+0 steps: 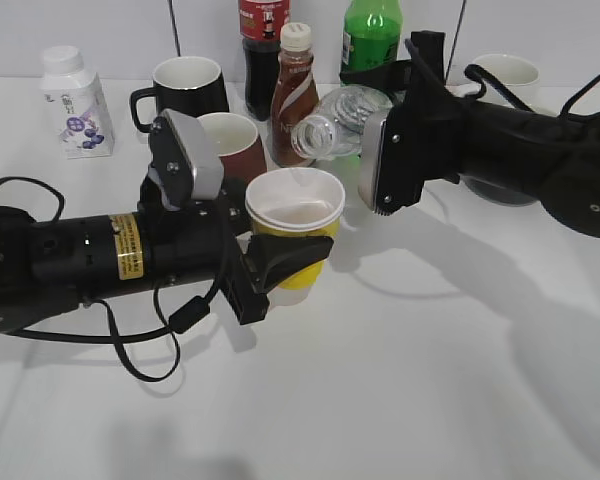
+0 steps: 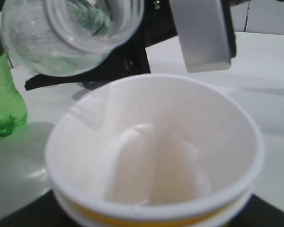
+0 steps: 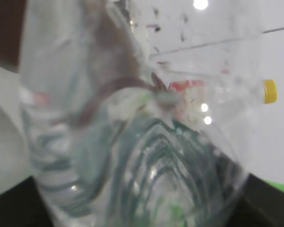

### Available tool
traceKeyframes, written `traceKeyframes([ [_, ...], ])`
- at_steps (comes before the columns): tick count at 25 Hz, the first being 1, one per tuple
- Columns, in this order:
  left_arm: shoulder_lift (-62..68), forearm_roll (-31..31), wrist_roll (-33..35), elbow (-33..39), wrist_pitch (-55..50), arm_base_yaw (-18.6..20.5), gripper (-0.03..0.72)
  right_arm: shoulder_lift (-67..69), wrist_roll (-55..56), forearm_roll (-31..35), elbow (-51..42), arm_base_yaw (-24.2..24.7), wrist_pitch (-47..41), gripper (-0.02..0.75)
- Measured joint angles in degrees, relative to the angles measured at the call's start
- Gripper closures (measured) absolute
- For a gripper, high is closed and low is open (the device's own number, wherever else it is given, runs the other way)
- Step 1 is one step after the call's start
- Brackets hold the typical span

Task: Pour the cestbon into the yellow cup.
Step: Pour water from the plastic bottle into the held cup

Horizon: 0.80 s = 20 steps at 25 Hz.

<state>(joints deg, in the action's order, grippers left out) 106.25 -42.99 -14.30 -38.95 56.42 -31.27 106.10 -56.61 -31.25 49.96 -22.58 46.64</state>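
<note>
The left gripper (image 1: 292, 262) is pinched around the lower wall of the yellow cup (image 1: 296, 212), holding it upright and, by the look of it, raised a little off the worktop (image 1: 430, 380), so the open mouth sits steady as a target. Up and to the right of the cup, the right gripper (image 1: 365, 150) clasps the cestbon (image 1: 335, 122), though its fingers are partly hidden behind the camera housing. The bottle lies tipped almost flat, its uncapped neck aimed leftward and down, near the cup's far rim but clear of it. No stream shows, and the cup's inside looks dry, so pouring seems about to begin. Behind the cup stand a dark red mug (image 1: 232, 142) and a brown bottle (image 1: 292, 95).
</note>
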Motion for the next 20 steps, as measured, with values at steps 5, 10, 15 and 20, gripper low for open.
traceKeyframes([
  [5, 0.0, -0.46, 0.0, 0.0, 0.0, 0.0, 0.264, 0.0, -1.71, 0.0, 0.0, 0.0, 0.0, 0.266],
  [10, 0.0, -2.22, 0.0, 0.0, 1.03, 0.0, 0.264, 0.0, -4.86, 0.0, 0.0, 0.0, 0.0, 0.266],
  [15, 0.0, -2.6, 0.0, 0.0, 1.26, 0.0, 0.264, 0.0, -7.11, 0.0, 0.0, 0.0, 0.0, 0.266],
  [20, 0.0, -2.67, 0.0, 0.0, 1.26, 0.0, 0.264, 0.0, -8.74, 0.0, 0.0, 0.0, 0.0, 0.266],
])
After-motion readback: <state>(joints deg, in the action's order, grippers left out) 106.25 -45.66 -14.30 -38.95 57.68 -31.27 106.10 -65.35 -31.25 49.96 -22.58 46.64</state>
